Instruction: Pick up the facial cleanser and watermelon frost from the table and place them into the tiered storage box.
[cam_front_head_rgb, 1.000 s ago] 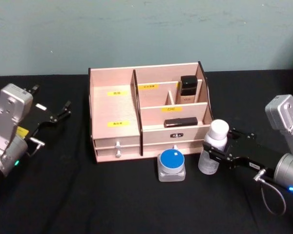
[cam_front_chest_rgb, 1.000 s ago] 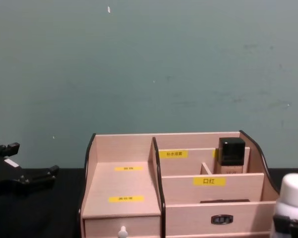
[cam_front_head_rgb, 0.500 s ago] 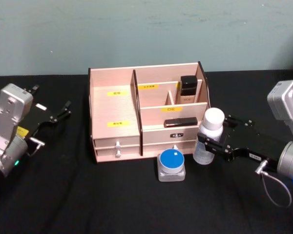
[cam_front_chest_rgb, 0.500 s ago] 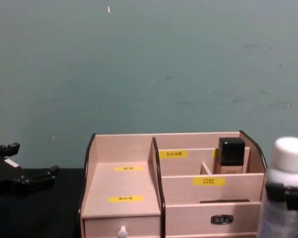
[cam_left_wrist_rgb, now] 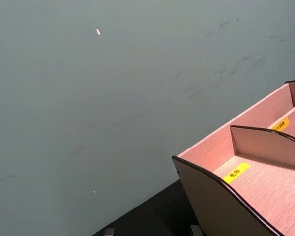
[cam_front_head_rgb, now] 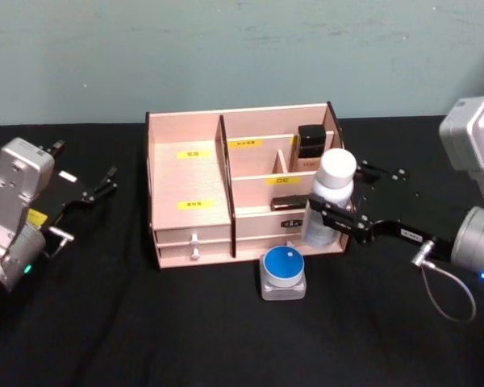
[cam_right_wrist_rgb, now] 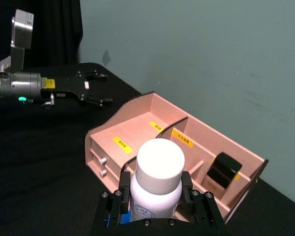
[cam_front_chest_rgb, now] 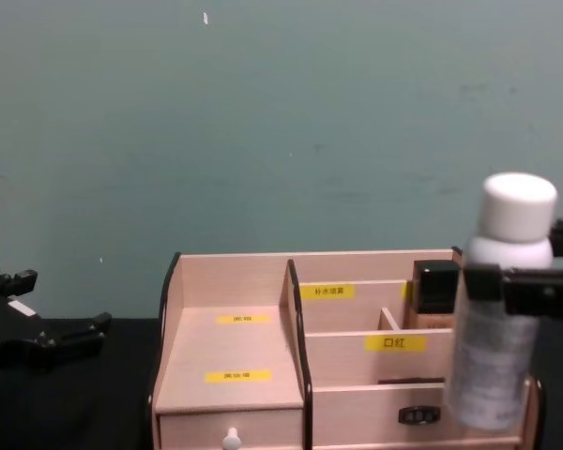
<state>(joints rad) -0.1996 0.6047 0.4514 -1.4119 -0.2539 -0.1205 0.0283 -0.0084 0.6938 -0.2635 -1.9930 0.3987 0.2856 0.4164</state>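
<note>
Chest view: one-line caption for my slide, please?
The right gripper holds a white-capped bottle upright before the right half of the wooden storage box.

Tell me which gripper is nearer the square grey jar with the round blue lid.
Right. The right gripper, shut on the white-capped clear bottle, hangs just behind and right of the blue-lidded jar. The left gripper sits open far off to the left, beyond the pale-wood organiser.

I get soft, even, moderately bright light, seemingly from overhead. The black tablecloth (cam_front_head_rgb: 145, 322) swallows shadows across the bottom of the head view. The tiered storage box (cam_front_head_rgb: 189, 173) shows hardly any shade inside. The white-capped bottle (cam_front_chest_rgb: 493, 356) is brightest at the cap, without glare. The teal wall (cam_front_chest_rgb: 281, 122) is evenly lit.
</note>
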